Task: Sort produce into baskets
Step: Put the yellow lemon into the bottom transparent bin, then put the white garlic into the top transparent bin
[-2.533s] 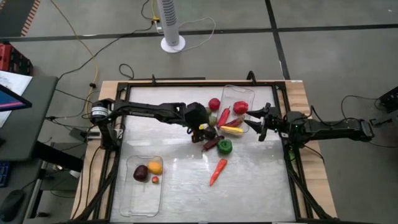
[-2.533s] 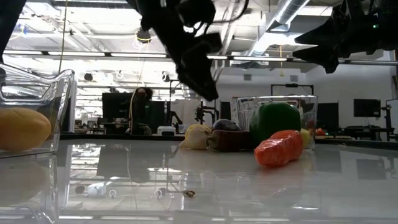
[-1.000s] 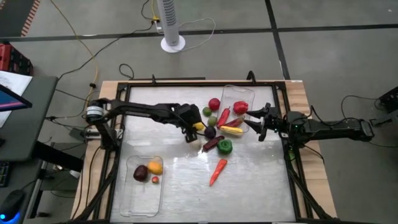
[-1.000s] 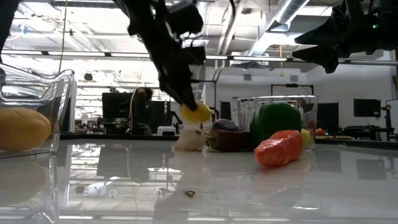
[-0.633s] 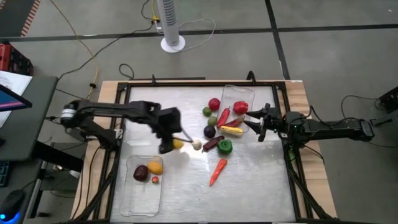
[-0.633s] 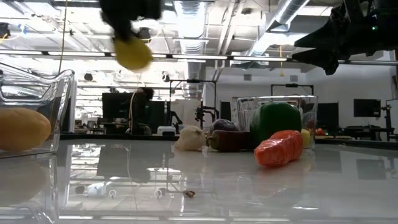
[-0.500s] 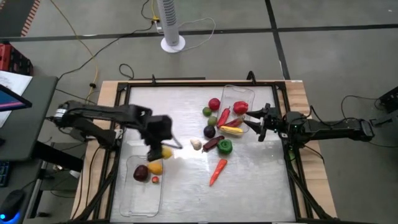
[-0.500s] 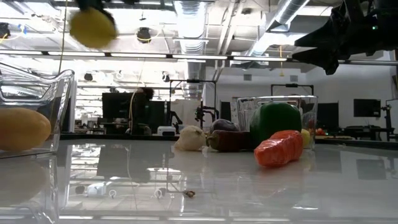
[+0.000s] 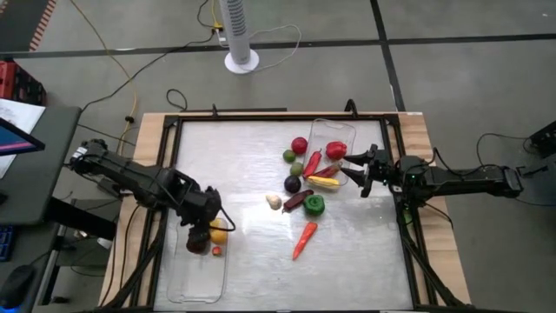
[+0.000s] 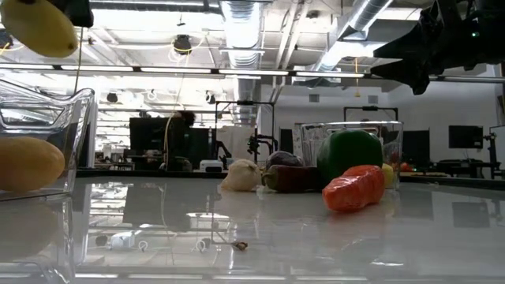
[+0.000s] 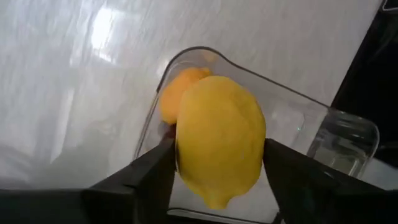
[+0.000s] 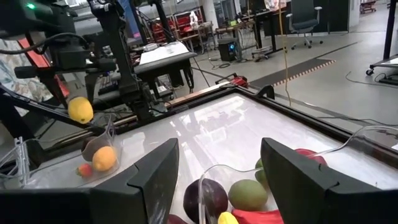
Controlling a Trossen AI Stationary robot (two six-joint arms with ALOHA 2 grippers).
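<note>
With the left gripper [image 9: 200, 228], pinched a yellow lemon [image 11: 221, 134] across its short axis, one dark finger [image 11: 146, 180] on each flank, the pointed end turned back toward the wrist. Held it clear of the table, high in the low view, above the far end of the near-left basket [image 9: 198, 283]. Directly below the lemon, noted an orange fruit [image 11: 180, 96] lying in the basket's corner against its clear wall; beside it, in the high view, a tiny red tomato [image 9: 216, 250] and a dark red piece partly hidden under the gripper.

Kept the right gripper [image 9: 351, 172] idle beside the far-right basket [image 9: 334, 127], fingers spread wide with nothing between them. Saw a red pepper [image 9: 335, 150] in that basket.

Left on the table between the arms: a carrot [image 9: 305, 239], a green pepper [image 9: 314, 205], a pale bulb [image 9: 274, 202], dark purple pieces and other red, green and yellow ones, clustered nearer the right arm.

Judged the step in hand as the release. Judged the key relation as vertical: lemon over the basket, straight down from the jaws, inside the rim. Recommended lowering before opening, to avoid a bounce off the orange fruit or a roll over the wall.
</note>
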